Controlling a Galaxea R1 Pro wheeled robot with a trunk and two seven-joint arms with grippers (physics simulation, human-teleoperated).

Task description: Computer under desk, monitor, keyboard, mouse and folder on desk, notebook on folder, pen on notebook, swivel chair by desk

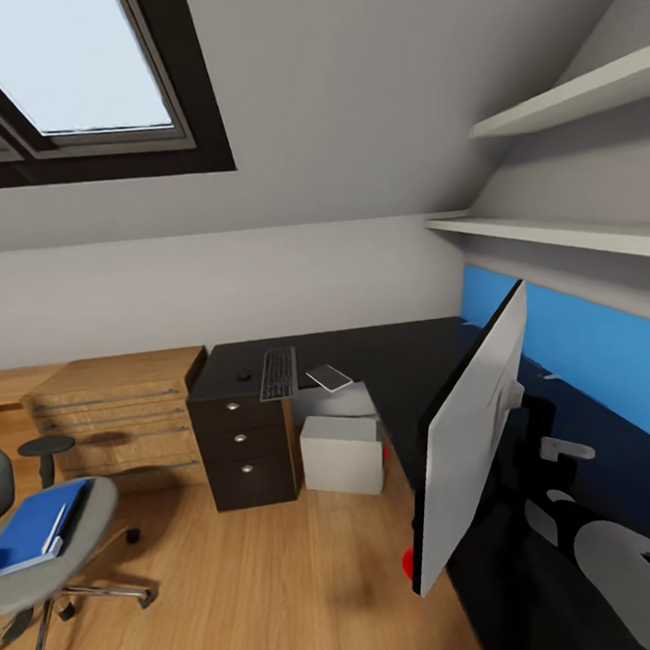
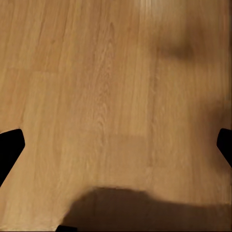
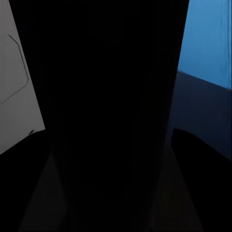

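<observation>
Wide flat white monitor (image 1: pixel 472 430) stands on the glossy black table (image 1: pixel 407 357); bright blue folder (image 1: pixel 32 523) awaits on the grey swivel chair (image 1: pixel 50 556), far from the spread left gripper (image 2: pixel 116 145); right gripper's state unclear.

Keyboard (image 1: pixel 277 373) on desk (image 1: pixel 397 358), computer (image 1: pixel 342 454) under, folder (image 1: pixel 35 526) on swivel chair (image 1: pixel 50 556).

My head camera looks down across the long black glossy table (image 1: pixel 407 357) toward its far corner. My left wrist camera faces the pale wooden plank floor (image 2: pixel 96 96) closely; my right wrist camera sits hard against a black surface.
</observation>
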